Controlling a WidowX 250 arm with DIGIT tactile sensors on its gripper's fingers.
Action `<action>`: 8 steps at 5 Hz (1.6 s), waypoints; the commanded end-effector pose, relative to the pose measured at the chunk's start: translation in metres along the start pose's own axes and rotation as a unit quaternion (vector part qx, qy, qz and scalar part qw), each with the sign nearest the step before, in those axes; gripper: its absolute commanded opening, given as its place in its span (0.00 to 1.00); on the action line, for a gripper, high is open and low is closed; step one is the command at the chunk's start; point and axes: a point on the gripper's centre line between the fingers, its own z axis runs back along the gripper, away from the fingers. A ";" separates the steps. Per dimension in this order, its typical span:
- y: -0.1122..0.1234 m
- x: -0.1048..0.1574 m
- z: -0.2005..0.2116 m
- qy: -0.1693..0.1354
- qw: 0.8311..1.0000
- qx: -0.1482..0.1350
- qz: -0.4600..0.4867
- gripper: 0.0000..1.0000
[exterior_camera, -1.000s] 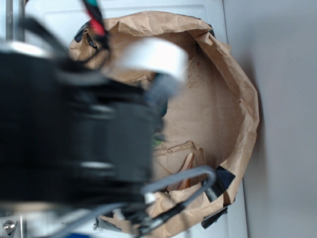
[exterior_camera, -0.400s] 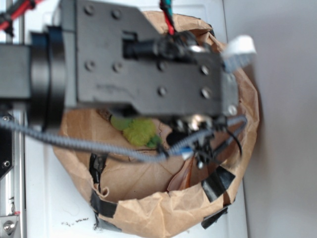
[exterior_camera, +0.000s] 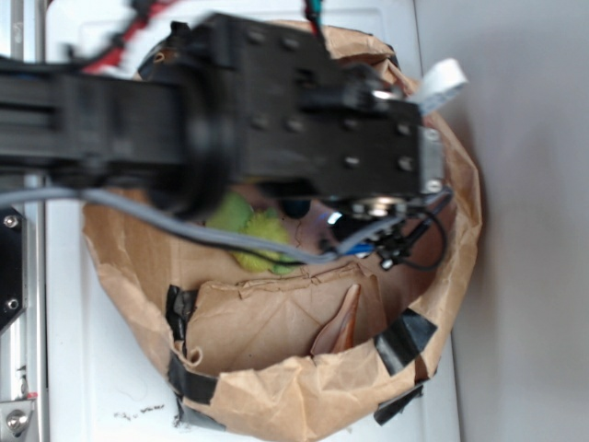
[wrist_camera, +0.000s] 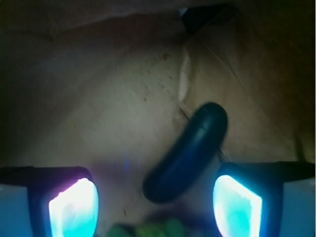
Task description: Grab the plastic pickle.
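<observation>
Fingers (wrist_camera: 74, 210) glow at the bottom corners of the wrist view, one pad lit violet-white on the left and the other cyan on the right, standing wide apart with nothing clamped between them. Lying in the gap is the plastic pickle (wrist_camera: 188, 152), a smooth dark capsule resting on the brown paper floor, tilted so its far end leans right and its near end sits roughly midway between the pads; its right flank is close to the right pad, though contact cannot be told. A blurred fuzzy green plush toy (wrist_camera: 148, 230) shows at the bottom edge, just near of the pickle. From the exterior view, the black robot arm (exterior_camera: 276, 120) reaches from the left across the mouth of a crumpled brown paper bag (exterior_camera: 276, 396) patched with black tape (exterior_camera: 405, 339), hiding the pickle; the lime-green toy peeks out beneath the arm, and the bag sits on a white worktop (exterior_camera: 101, 387)
</observation>
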 end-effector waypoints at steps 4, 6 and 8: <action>0.011 0.014 0.009 -0.037 0.999 -0.011 -0.017 1.00; 0.059 -0.006 0.023 0.023 0.994 -0.089 -0.057 1.00; 0.050 0.008 0.020 0.046 0.996 -0.062 -0.045 1.00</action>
